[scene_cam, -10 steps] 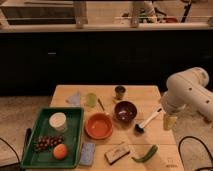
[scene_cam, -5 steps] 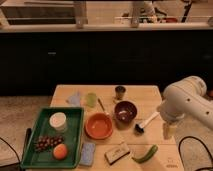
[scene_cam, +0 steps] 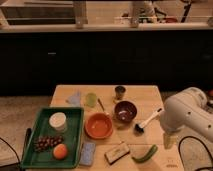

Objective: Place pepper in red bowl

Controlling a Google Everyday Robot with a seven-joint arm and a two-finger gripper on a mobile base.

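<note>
Reach step: claw (scene_cam: 168,141), raised at the desk's (scene_cam: 145,96) right edge, opening cannot be told; pepper (scene_cam: 145,153) lies ungrasped just left of it; next: descend over pepper, then carry farther left to red bowl (scene_cam: 98,125).

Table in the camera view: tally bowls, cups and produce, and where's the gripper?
Bowls: 2, wide orange-red bowl, smaller maroon bowl
Cups: 2, translucent green cup, small dark cup
Produce: 3, slim green pepper, round orange fruit, dark grape bunch
Total: 7
The gripper hangs below the white arm, right of the pepper.
</note>
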